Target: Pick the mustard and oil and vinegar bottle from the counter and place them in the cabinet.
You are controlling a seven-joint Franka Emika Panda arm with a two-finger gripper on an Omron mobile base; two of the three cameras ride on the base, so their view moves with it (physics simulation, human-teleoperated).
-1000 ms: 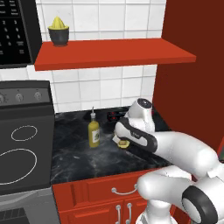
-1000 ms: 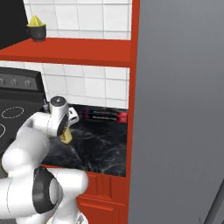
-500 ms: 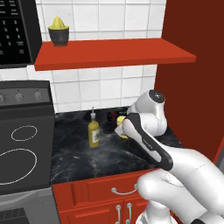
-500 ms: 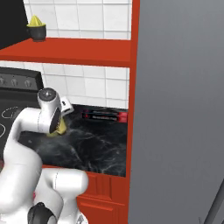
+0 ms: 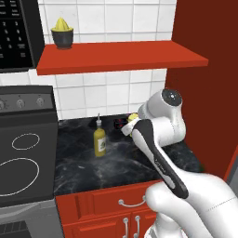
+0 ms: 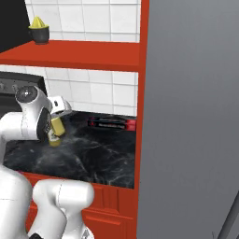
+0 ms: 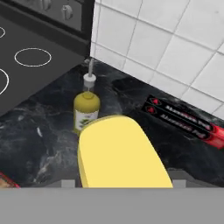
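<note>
Above the claw (image 6: 57, 122) runs the cabinet (image 5: 122, 55), below it the desk (image 5: 111, 158), where the oil and vinegar bottle (image 5: 99, 142) waits just beyond; clamped on the mustard (image 6: 57, 127), it should rise straight, clearing the shelf edge before moving inward.

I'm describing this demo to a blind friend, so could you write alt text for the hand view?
A squat yellow mustard bottle held in the gripper fills the foreground, hanging above a black marbled counter. Just beyond it the taller oil and vinegar bottle stands upright on the counter, with a black stovetop to the left, a flat red-and-black box to the right and white wall tiles behind.
</note>
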